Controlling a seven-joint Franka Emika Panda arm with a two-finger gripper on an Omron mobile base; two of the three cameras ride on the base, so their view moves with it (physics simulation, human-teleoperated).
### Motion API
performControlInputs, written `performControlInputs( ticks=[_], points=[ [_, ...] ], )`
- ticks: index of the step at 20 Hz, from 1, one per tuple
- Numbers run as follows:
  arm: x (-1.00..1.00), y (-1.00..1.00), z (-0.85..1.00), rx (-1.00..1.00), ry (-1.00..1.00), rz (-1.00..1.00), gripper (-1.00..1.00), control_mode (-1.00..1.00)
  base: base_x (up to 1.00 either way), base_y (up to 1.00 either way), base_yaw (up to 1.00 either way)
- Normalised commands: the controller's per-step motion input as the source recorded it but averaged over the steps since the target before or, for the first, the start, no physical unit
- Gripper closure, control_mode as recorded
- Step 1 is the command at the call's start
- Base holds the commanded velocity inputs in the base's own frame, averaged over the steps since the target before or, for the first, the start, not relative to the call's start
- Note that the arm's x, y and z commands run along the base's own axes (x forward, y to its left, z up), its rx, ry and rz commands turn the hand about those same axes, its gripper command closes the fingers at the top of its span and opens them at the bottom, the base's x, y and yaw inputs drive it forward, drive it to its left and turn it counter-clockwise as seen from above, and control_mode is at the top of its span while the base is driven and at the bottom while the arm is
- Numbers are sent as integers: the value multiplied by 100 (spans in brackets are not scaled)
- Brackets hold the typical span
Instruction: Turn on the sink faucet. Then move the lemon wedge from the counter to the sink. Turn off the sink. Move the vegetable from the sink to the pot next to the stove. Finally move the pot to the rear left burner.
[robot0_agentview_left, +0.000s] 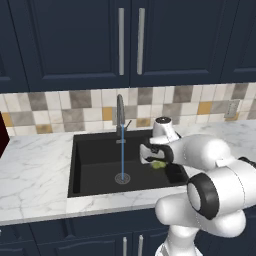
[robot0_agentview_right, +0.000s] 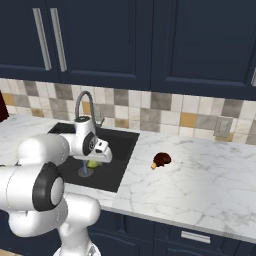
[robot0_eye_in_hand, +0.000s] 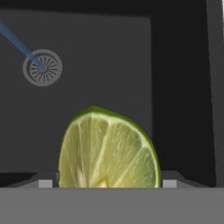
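The sink faucet (robot0_agentview_left: 120, 117) stands behind the black sink (robot0_agentview_left: 80, 165) and runs a thin blue stream down to the round drain (robot0_agentview_left: 122, 177). My gripper (robot0_agentview_left: 157, 159) hangs over the right half of the basin, shut on the yellow-green lemon wedge (robot0_agentview_left: 159, 164). In the hand view the wedge (robot0_eye_in_hand: 109, 151) sits between the fingertips (robot0_eye_in_hand: 169, 183), cut face toward the camera, above the sink floor and the drain (robot0_eye_in_hand: 42, 67). From the right base view the wedge (robot0_agentview_right: 92, 163) shows just under the gripper (robot0_agentview_right: 96, 158). The pot and the stove are out of view.
A dark reddish-brown round lump (robot0_agentview_right: 161, 160) lies on the white marble counter (robot0_agentview_right: 200, 185) right of the sink. Tiled backsplash with an outlet (robot0_agentview_right: 223, 126) and dark blue cabinets rise behind. My own arm crosses the sink's right front corner.
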Motion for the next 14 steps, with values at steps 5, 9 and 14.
performControlInputs(
  ticks=[5,9,14],
  points=[
    [38,7,-30,0,1,4,100,-100,0,0,0],
    [42,11,-35,0,0,3,100,-100,0,0,0],
    [38,6,-32,0,0,3,100,-100,0,0,0]
  ],
)
